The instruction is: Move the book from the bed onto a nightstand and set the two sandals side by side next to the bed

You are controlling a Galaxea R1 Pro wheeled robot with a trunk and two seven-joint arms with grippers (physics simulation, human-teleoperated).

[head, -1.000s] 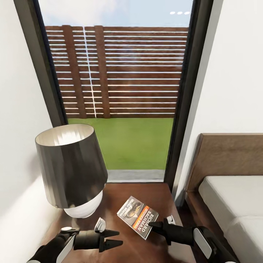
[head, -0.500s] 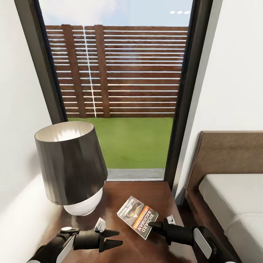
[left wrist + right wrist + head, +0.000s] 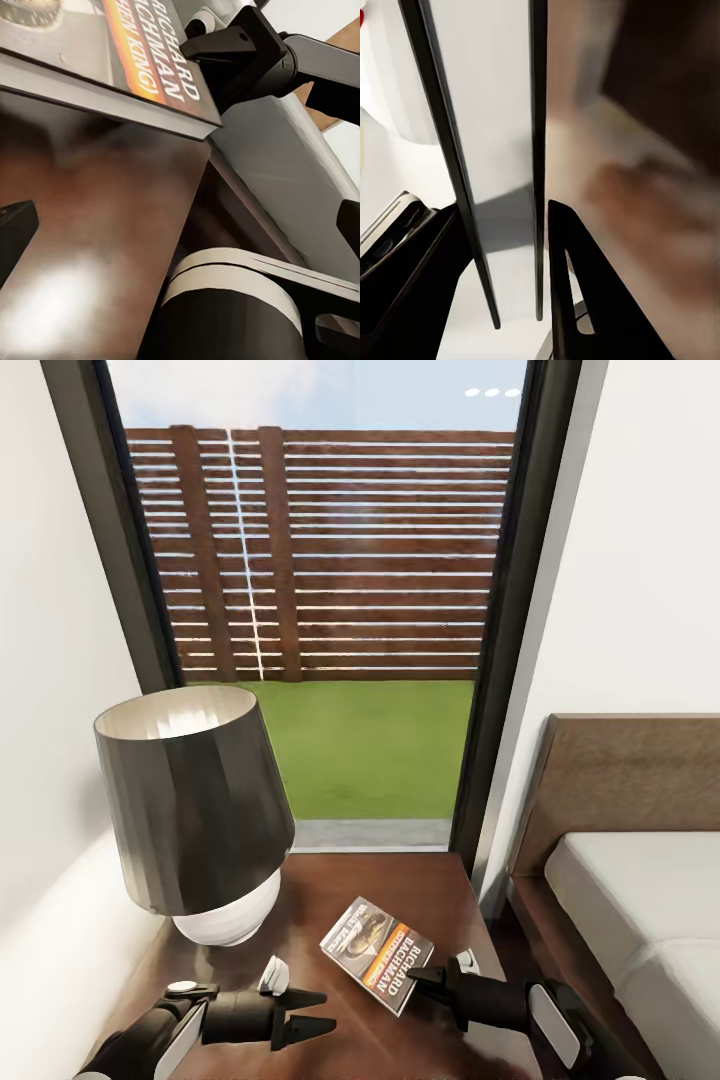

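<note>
Head view has both arms reaching forward, low over the dark wooden nightstand (image 3: 400,880). The right claw (image 3: 422,982) points left and pinches the near corner of the book (image 3: 377,954), whose cover faces up and which is tilted over the tabletop between the two arms. The right wrist view shows the book edge-on (image 3: 499,150), standing between the two black fingers (image 3: 585,292). The left claw (image 3: 312,1014) points right toward the book with its tips slightly spread, holding nothing, just short of the book's near edge. A dark-shaded lamp (image 3: 190,810) stands at the nightstand's left rear; the bed (image 3: 640,900) lies to the right, its headboard against the wall. Compared with a second ago, the arms and book keep their poses; the whole scene sits slightly higher, so the camera has tilted.
</note>
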